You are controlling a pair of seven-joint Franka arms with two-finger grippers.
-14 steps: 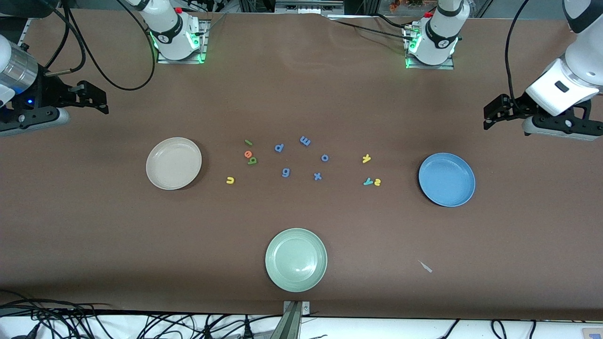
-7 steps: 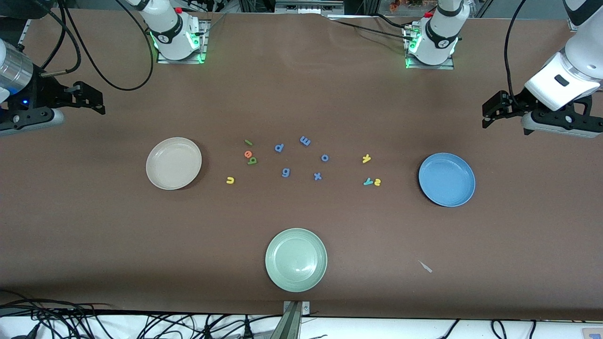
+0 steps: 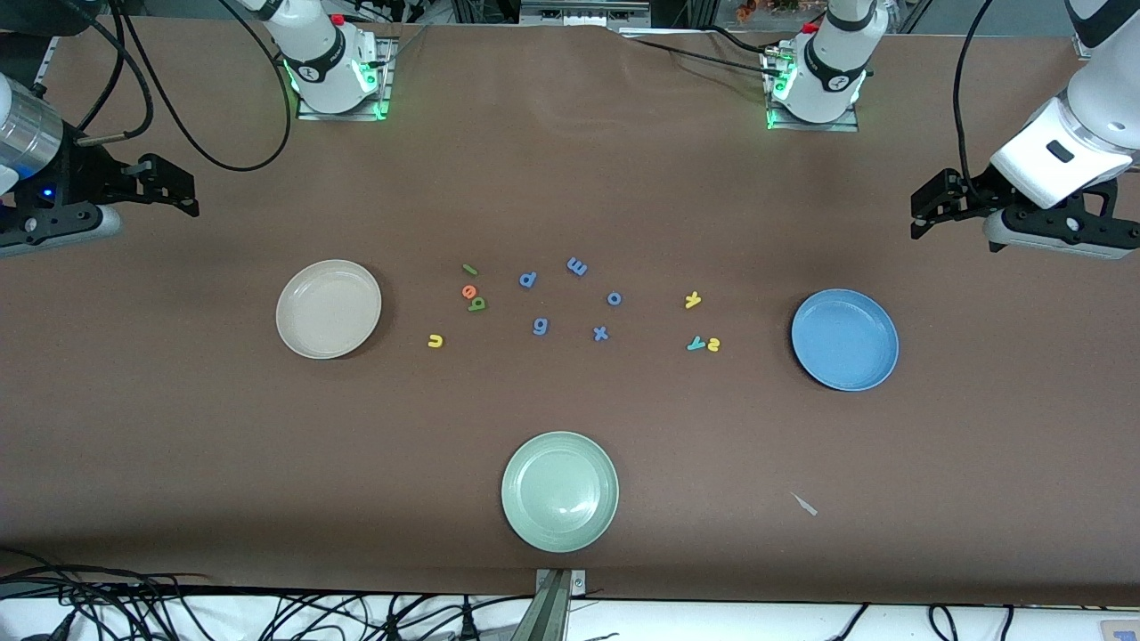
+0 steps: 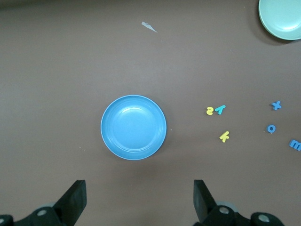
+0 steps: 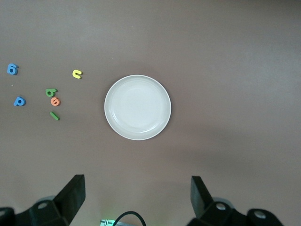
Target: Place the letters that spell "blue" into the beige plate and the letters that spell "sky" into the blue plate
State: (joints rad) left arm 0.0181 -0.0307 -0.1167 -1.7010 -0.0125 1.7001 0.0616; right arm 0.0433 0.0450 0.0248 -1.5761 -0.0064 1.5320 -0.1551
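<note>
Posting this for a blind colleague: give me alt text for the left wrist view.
An empty blue plate sits on a brown table under the open left gripper. Beside it lie yellow s, teal y and yellow k.

open tabletop around blue plate, y touching s, e touching b
</note>
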